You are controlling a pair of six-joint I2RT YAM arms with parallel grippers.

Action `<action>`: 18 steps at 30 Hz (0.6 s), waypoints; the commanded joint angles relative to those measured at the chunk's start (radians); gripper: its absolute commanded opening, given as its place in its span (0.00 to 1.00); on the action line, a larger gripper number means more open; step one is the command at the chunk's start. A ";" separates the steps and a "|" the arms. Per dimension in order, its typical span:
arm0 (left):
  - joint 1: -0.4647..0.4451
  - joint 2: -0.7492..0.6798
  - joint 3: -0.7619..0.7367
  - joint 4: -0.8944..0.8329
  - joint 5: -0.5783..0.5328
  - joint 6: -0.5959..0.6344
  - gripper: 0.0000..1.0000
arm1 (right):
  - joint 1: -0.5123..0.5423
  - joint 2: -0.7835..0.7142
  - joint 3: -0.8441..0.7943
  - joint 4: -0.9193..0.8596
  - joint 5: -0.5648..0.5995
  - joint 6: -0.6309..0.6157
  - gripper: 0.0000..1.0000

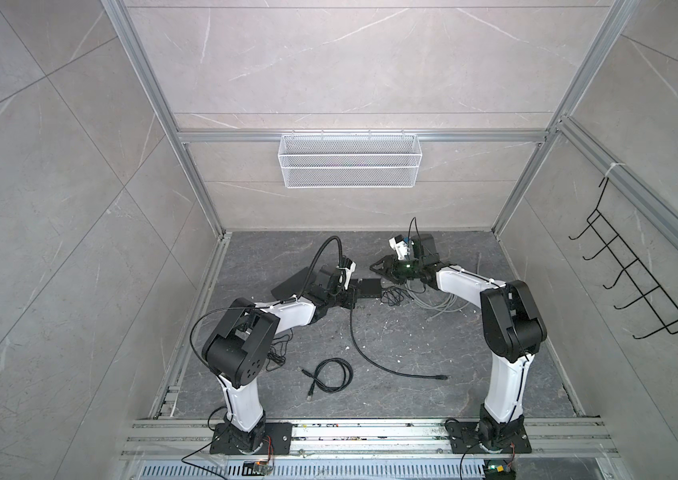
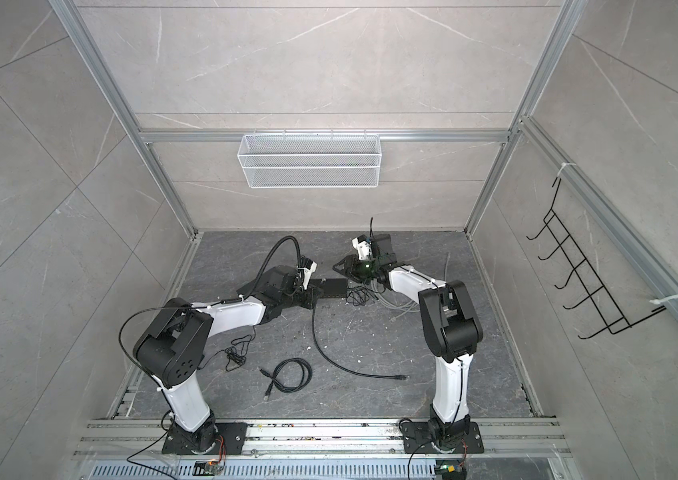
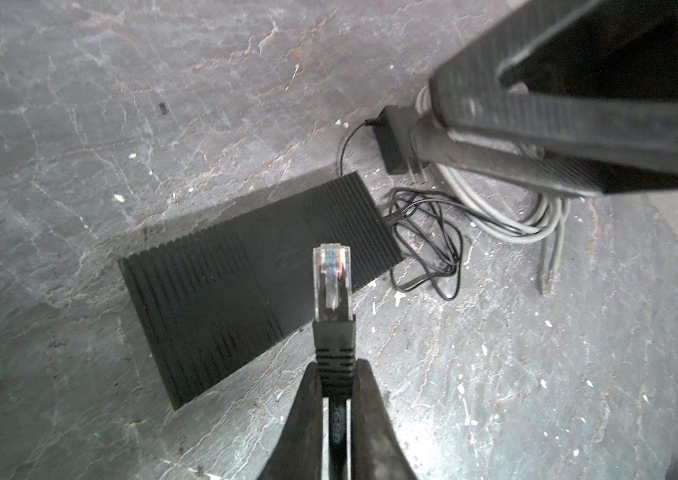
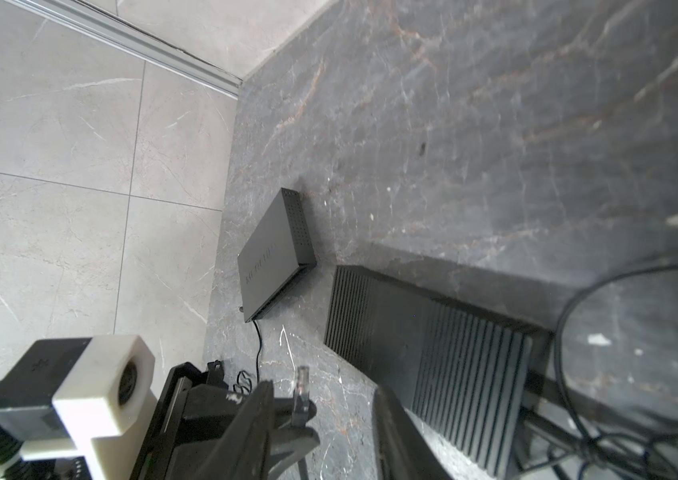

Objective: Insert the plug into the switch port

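Left pincer (image 3: pixel 336 374): closed tight on the plug (image 3: pixel 331 282) by its black boot (image 3: pixel 334 345), cable (image 3: pixel 336 432) running back between the fingers
Plug: clear, pointing forward, seen over the switch's ribbed top and apart from it; not yet in any port
Switch (image 3: pixel 212 299): flat on the table (image 3: pixel 59 166); its port face is hidden from us (no view shows a socket)
Right pincer (image 1: pixel 374 268): partly spread, gripping nothing, near the switch's far end
Risk, slide: with nothing bracing the switch, we judge a push could shove it away
Risk, twist: gripped by the boot alone, the plug may pivot and jam at the port's rim
Risk, drag: the cable's weight may pull our aim off
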 commanded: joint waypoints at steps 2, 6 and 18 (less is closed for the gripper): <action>0.012 -0.054 -0.007 0.067 0.056 0.011 0.03 | 0.008 0.011 0.053 -0.104 -0.011 -0.130 0.42; 0.030 -0.057 -0.023 0.092 0.103 -0.009 0.03 | 0.009 0.016 0.059 -0.122 -0.021 -0.175 0.42; 0.098 -0.050 -0.066 0.211 0.282 -0.067 0.01 | 0.013 -0.031 0.011 -0.110 -0.073 -0.185 0.41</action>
